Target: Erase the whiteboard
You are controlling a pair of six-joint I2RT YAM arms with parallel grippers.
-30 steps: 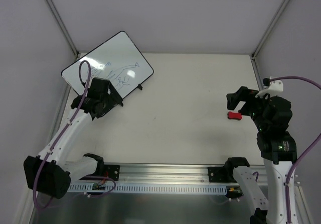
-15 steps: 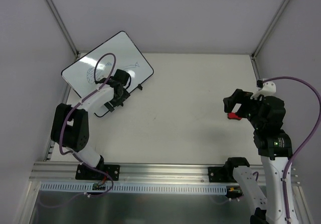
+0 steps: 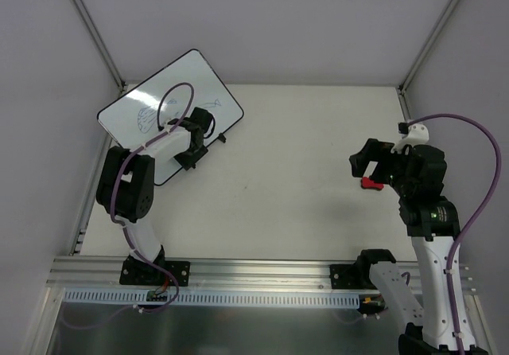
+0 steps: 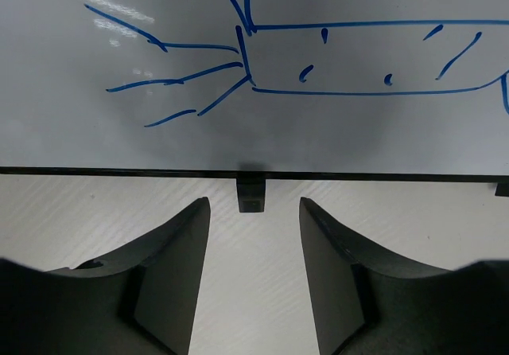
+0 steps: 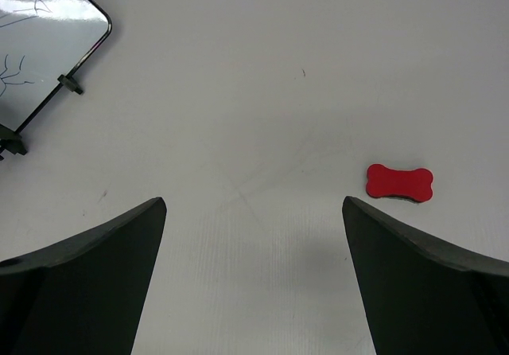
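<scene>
The whiteboard (image 3: pixel 151 120) lies tilted at the far left of the table, with blue scribbles on it (image 4: pixel 238 124). Its corner also shows in the right wrist view (image 5: pixel 32 44). My left gripper (image 3: pixel 189 156) sits low at the board's near long edge. Its jaws (image 4: pixel 254 204) are partly open and hold nothing, and a small black clip (image 4: pixel 251 194) lies just ahead of the fingertips. My right gripper (image 3: pixel 359 164) hangs wide open (image 5: pixel 253 202) above bare table. The red bone-shaped eraser (image 5: pixel 399 182) lies ahead of its right finger, untouched (image 3: pixel 369 183).
A second black clip (image 3: pixel 221 138) sticks out from the board's edge near its right corner. Grey walls with metal posts (image 3: pixel 91 29) close in the table on the left, back and right. The aluminium rail (image 3: pixel 254 271) with the arm bases runs along the near edge.
The left arm has swung in and reached to the board's near edge, and its jaws have narrowed. The right gripper has drifted slightly left, still wide open.
</scene>
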